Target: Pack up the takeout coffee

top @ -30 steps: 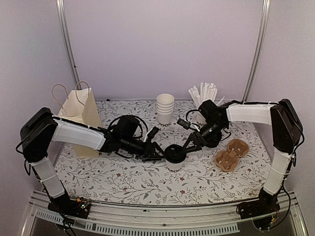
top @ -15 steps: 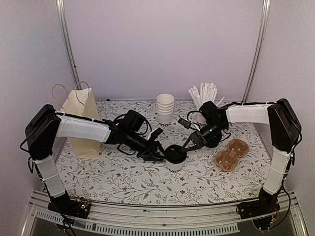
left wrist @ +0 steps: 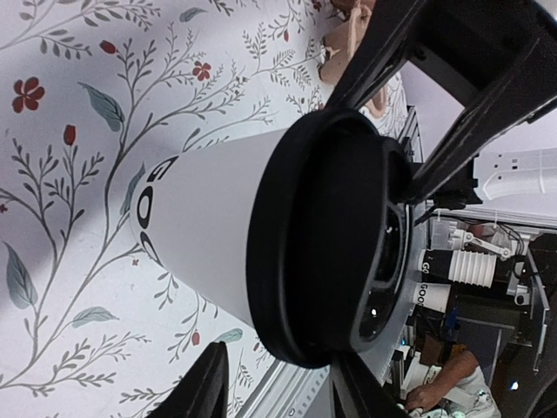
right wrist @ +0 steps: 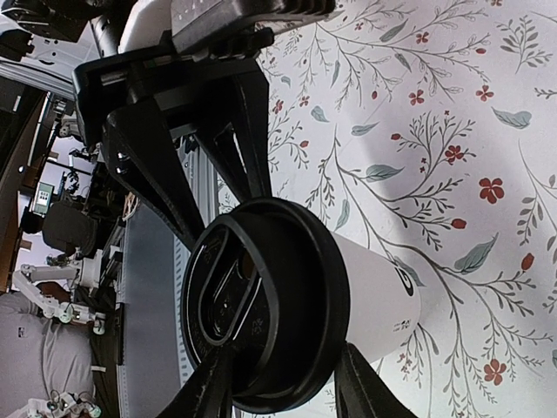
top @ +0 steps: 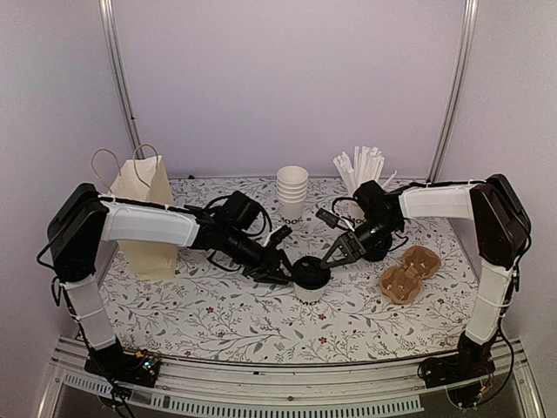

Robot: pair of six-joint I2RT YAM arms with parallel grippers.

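Nearest me, in the middle of the flowered worktop (top: 218,318), one cup (top: 309,292) stands upright on its base with its black lid (top: 310,272) on. Both arms reach in low toward it from either side.

The left fingers (top: 285,269) come at the lid from the left and straddle its rim. In the left wrist view one finger sits against the rim, while a sliver of worktop shows between the other finger and the cup. I cannot tell whether they pinch it.

The right fingers (top: 333,259) meet the lid from the opposite side. The right wrist view shows both tips pressed to the rim, so they are clamped on the lid.

A little to the right, apart from the cup, a brown carrier (top: 407,272) lies at an angle on the worktop.

Farther back on the left the bag (top: 139,187) stands upright with its handles up, its lower part behind the left arm.

At the back near the wall, a stack (top: 292,192) of lidless cups stands in the middle. To its right are the straws (top: 361,164), bunched upright beyond the right wrist.
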